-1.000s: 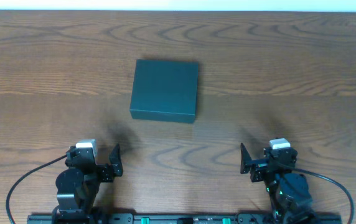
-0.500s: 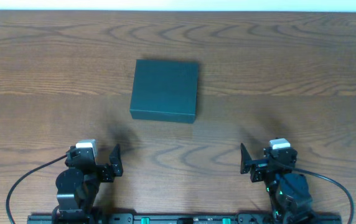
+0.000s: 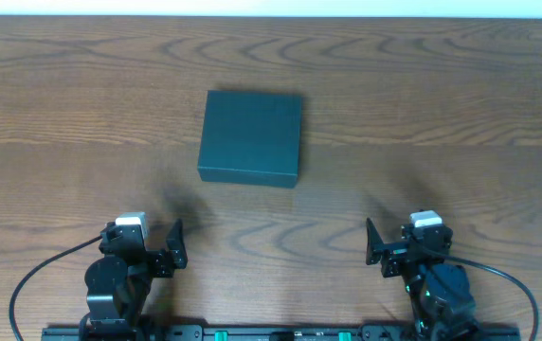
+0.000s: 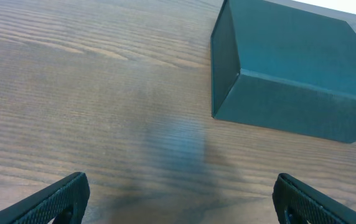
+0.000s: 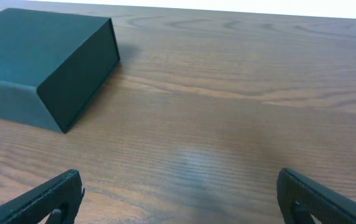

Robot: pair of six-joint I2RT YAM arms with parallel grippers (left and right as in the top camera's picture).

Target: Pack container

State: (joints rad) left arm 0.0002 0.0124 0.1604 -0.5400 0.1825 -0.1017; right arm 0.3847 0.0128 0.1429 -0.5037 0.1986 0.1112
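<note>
The container (image 3: 251, 137) is a dark teal square box, lid shut, lying flat on the wooden table a little left of centre. It also shows in the left wrist view (image 4: 290, 68) at the upper right and in the right wrist view (image 5: 44, 59) at the upper left. My left gripper (image 3: 175, 246) is open and empty near the front edge, below and left of the box; its fingers frame bare wood (image 4: 178, 202). My right gripper (image 3: 373, 248) is open and empty at the front right (image 5: 181, 199). No snack packs are in view.
The wooden table (image 3: 442, 114) stretches wide around the box. A white strip runs along the far edge (image 3: 271, 8). Black cables loop out from both arm bases at the front edge (image 3: 34, 275).
</note>
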